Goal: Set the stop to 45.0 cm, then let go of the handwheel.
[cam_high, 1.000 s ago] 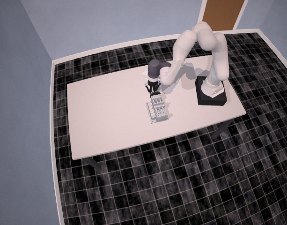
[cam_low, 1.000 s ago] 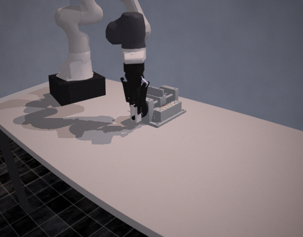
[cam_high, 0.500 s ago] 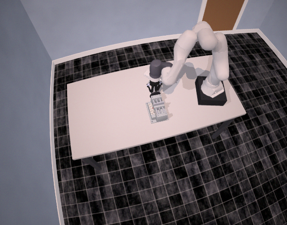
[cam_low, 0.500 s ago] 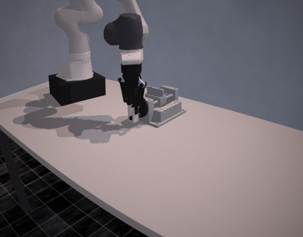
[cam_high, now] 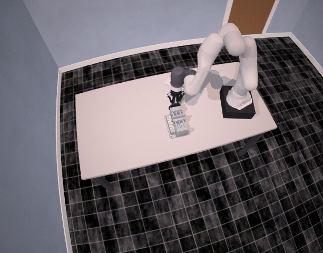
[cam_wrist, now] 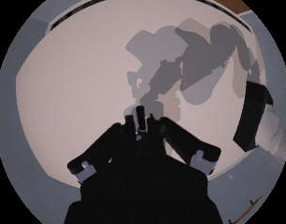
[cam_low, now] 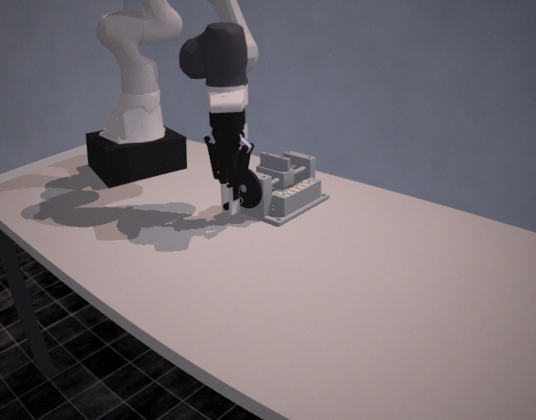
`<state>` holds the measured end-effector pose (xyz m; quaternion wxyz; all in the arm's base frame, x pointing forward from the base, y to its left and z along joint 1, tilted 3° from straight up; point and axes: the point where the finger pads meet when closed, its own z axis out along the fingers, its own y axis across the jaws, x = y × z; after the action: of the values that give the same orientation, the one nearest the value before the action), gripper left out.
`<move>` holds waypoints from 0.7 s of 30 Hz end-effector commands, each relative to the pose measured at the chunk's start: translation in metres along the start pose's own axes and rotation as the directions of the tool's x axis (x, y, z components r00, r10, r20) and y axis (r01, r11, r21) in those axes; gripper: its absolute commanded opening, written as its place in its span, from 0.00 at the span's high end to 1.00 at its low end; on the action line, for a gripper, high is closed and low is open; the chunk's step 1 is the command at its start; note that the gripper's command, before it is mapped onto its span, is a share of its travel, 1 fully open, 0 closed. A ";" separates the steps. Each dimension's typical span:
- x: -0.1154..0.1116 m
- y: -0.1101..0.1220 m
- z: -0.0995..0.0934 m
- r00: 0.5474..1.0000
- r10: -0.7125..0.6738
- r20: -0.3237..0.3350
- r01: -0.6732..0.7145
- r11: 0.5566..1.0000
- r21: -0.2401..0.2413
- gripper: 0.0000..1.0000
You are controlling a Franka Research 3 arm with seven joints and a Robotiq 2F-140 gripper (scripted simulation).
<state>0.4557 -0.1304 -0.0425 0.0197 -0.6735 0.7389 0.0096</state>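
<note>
Black-and-grey tiled floor (cam_high: 166, 206) (cam_low: 96, 374), black handwheel (cam_high: 174, 105) (cam_low: 253, 188).

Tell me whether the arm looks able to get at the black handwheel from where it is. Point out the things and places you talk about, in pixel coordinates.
Yes, probably: the gripper (cam_high: 174, 103) (cam_low: 232, 206) (cam_wrist: 140, 113) is right at the handwheel (cam_low: 252, 192), with nothing visible blocking its side.

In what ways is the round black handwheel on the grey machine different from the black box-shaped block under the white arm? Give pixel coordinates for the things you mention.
Shape: the round black handwheel (cam_high: 174, 105) (cam_low: 253, 192) is a thin disc; the black box-shaped block (cam_high: 237, 113) (cam_low: 139, 161) (cam_wrist: 250, 117) is thick and angular.
Size: the handwheel is much smaller than the block.
Pose: the handwheel stands upright at the machine's end; the block sits flat on the table.
Both are black.
</note>
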 end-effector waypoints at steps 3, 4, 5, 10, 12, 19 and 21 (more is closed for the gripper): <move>0.000 0.006 -0.002 1.000 -0.005 0.002 0.005 1.000 -0.001 0.96; 0.000 0.007 -0.002 1.000 -0.005 0.002 0.005 1.000 -0.001 0.96; 0.000 0.008 -0.003 1.000 -0.005 0.002 0.005 1.000 -0.001 0.96; 0.000 0.013 -0.008 1.000 -0.005 0.002 0.005 1.000 -0.001 0.96; 0.000 0.015 -0.010 1.000 -0.005 0.002 0.005 1.000 -0.001 0.96; 0.000 0.020 -0.018 1.000 -0.005 0.002 0.005 1.000 -0.001 0.96; 0.000 0.020 -0.019 1.000 -0.005 0.002 0.005 1.000 -0.001 0.96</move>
<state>0.4369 -0.1294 -0.0264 0.0199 -0.6732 0.7391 0.0090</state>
